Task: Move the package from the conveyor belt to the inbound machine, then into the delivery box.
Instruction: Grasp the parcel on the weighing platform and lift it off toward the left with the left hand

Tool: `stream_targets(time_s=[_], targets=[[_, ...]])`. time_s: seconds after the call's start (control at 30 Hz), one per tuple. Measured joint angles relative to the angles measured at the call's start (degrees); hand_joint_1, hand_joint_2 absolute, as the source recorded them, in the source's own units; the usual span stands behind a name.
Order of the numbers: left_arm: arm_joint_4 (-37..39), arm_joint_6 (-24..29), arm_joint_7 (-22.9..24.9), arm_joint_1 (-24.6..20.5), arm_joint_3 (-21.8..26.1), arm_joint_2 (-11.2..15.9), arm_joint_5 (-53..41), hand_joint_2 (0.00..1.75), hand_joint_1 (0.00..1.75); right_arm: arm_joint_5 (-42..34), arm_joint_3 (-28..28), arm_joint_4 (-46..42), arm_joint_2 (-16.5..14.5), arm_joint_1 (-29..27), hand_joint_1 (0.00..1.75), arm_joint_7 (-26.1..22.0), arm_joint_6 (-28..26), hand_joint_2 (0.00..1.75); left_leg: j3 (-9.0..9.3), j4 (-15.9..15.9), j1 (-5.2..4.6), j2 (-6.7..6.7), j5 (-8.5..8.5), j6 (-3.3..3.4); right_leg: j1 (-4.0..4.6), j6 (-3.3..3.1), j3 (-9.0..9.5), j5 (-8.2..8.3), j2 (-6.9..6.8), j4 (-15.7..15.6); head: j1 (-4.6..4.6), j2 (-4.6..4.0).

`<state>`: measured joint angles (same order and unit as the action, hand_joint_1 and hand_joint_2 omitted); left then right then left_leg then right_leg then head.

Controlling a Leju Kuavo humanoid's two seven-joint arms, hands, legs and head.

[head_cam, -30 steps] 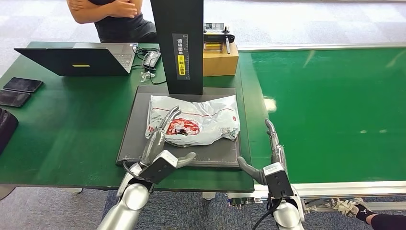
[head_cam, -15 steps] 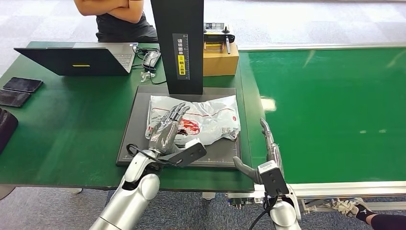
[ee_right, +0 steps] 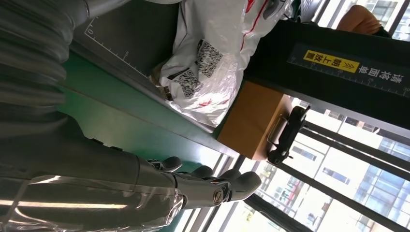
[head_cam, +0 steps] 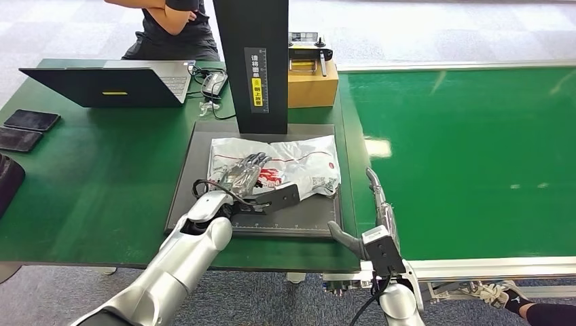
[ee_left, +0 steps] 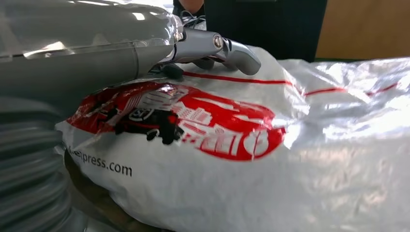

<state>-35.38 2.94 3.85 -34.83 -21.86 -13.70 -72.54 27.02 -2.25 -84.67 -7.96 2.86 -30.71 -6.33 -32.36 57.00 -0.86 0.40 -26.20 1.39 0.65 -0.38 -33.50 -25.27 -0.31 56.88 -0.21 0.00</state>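
Two hands were in play, yours to choose between. The package (head_cam: 275,168) lay on the black scanner plate (head_cam: 183,190), long axis running along the plate's far edge. Your left hand (head_cam: 246,174) rested fingers-spread on its left end; the right hand (head_cam: 378,210), open, hovered off the plate's right edge.

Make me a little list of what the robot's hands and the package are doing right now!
package: white plastic mailer with a red logo, lying on the dark inbound machine tray
left hand: left hand rests on top of the package, fingers laid over the red logo
right hand: right hand holds nothing, fingers straight, over the edge of the green conveyor belt
conveyor belt: no package on it
behind the tray: black post with a yellow label, cardboard box
table: laptop, two phones
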Motion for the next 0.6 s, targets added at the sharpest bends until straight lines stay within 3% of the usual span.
stream_targets(time_s=[0.17,0.2,0.3,0.33,0.6], targets=[[4.3,-2.1,1.2,-2.2,0.3,0.0,-0.9,1.75,0.00,0.0,0.2,0.2,0.0,-0.1,0.00,0.0,0.0,1.75,0.00,0.0,0.00,0.00,0.00,0.00,0.00,0.00,0.01,0.00,0.00,0.0,0.00,0.00],[4.9,-2.4,1.2,-2.4,0.4,0.1,-0.8,1.75,0.27,-0.1,0.3,0.3,0.0,-0.1,0.00,0.0,0.0,1.75,0.01,0.0,0.00,0.00,0.00,0.00,0.00,0.00,0.01,0.00,0.00,0.0,0.01,0.00],[6.2,-2.7,0.9,-2.7,1.0,0.1,0.2,1.75,1.58,-0.2,0.3,0.6,0.0,0.0,0.00,0.0,-0.1,1.75,0.03,0.0,0.00,0.00,0.00,0.00,0.00,0.00,0.04,0.00,0.00,0.0,0.01,0.00],[6.6,-2.6,0.6,-2.7,1.1,0.1,0.4,1.75,1.75,-0.2,0.3,0.7,0.0,0.0,0.00,0.0,-0.1,1.75,0.04,0.0,0.00,0.00,0.00,0.00,0.00,0.00,0.05,0.00,0.00,0.0,0.01,0.00],[7.4,0.7,-1.3,-3.3,2.2,0.3,1.0,1.75,1.75,-0.6,0.3,1.0,0.0,-0.1,0.00,0.0,-0.7,1.75,0.12,0.0,0.00,0.00,0.00,0.00,0.00,0.00,0.13,0.00,0.00,0.0,0.00,0.00]])
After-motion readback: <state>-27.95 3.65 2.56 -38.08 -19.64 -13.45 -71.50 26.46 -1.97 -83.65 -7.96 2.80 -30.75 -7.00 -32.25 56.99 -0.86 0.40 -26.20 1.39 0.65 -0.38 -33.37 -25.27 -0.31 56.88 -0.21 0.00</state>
